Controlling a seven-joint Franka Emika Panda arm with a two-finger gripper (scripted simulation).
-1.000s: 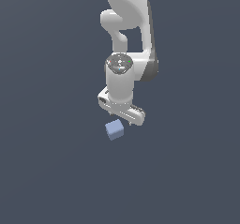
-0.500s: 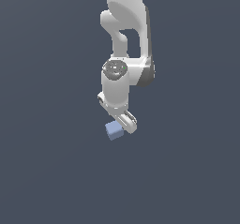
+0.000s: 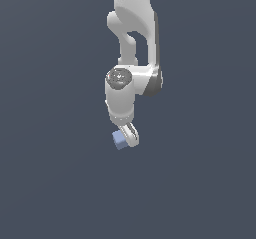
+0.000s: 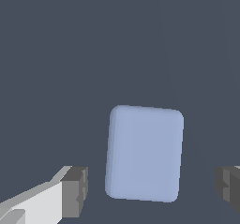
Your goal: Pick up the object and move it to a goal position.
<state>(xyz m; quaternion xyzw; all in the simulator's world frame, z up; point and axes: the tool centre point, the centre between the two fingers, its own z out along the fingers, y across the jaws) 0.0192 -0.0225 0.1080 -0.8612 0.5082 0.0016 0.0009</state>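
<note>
From the exterior view I see the white arm (image 3: 132,48) reaching down from the top of the frame, its wrist bent over the flat grey floor (image 3: 55,183). The gripper (image 3: 127,137) sits low, right at the small pale blue cube (image 3: 119,140), which shows at the gripper's side toward the exterior view's left, partly covered by a white finger.

Through the wrist camera I have the cube (image 4: 144,153) lying between the two fingers. One dark finger pad (image 4: 75,191) stands to one side of it and the other pad (image 4: 228,184) to the other, each with a clear strip of floor between pad and cube. So the pincer is spread apart and grips nothing; the cube rests on the floor, untouched.
</note>
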